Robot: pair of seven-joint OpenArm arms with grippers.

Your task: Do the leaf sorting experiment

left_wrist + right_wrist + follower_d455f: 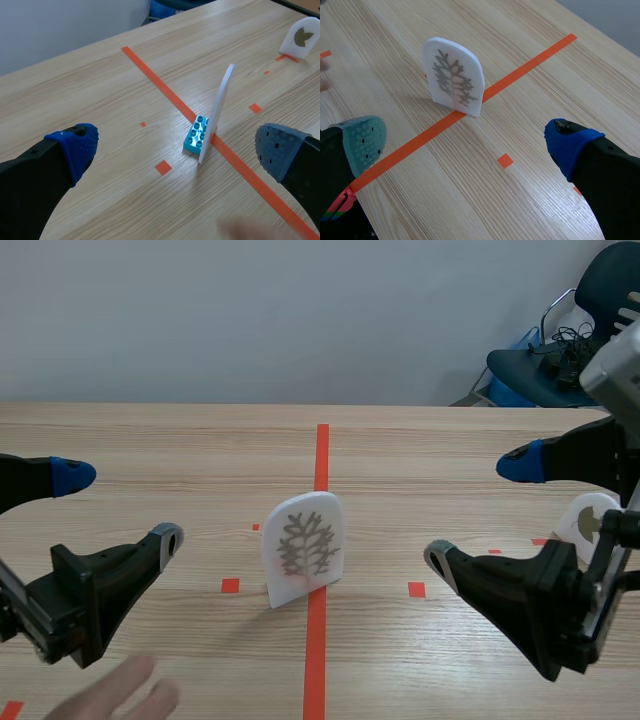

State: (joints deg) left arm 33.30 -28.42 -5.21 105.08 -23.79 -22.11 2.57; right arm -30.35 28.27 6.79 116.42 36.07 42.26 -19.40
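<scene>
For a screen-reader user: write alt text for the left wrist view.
A thin white card, seen edge-on, stands on an orange tape line ahead of the left arm's open jaws, a turquoise toy brick against its base. A second white card bearing a dark leaf shape stands farther off on the wooden table.

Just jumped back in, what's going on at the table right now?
Nothing is held. The left gripper and right gripper both hang open on either side of a white card with a branching leaf, which stands on the centre tape line with a blue brick against its back. A second leaf card stands off by the right gripper. A blurred hand shows near the left gripper.
</scene>
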